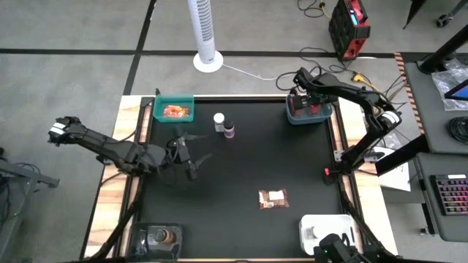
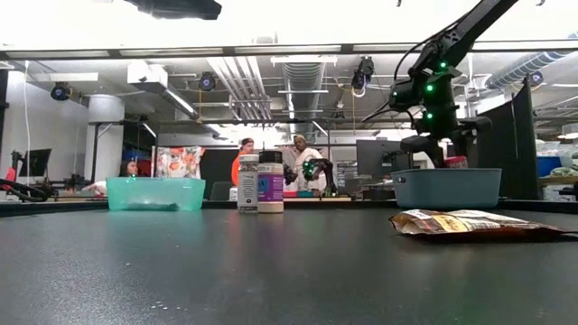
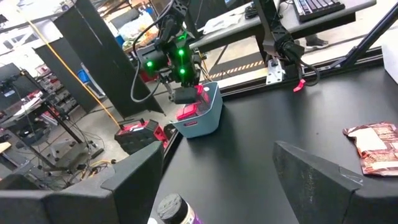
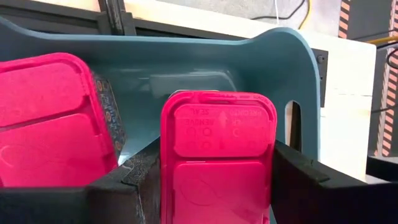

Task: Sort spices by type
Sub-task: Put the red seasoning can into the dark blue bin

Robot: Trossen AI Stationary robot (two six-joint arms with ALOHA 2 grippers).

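A: Where are the red containers [image 4: 217, 155] sitting?
B: Upright in the blue-grey bin [image 1: 308, 115].
A: And the bottles [image 1: 224, 124]?
B: Standing near the tabletop's back edge, touching; the brown packet [image 1: 273, 198] is lying flat, well apart.

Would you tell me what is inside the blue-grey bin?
Two red containers: one rests inside the blue-grey bin; the right gripper holds the other. The bin's floor is partly hidden.

Overhead room light, even and bright; black table [image 1: 248, 168] matte, faint soft shadow under left arm in high view. Low view: ceiling lights blown out along upper edge, background washed pale, people there soft; near tabletop blurred, brown packet [image 2: 470, 223] fairly sharp. Green LEDs glow on right arm. Left wrist view: own fingers [image 3: 323, 180] out of focus. Right wrist view: red container [image 4: 217, 155] close, saturated, slightly soft.
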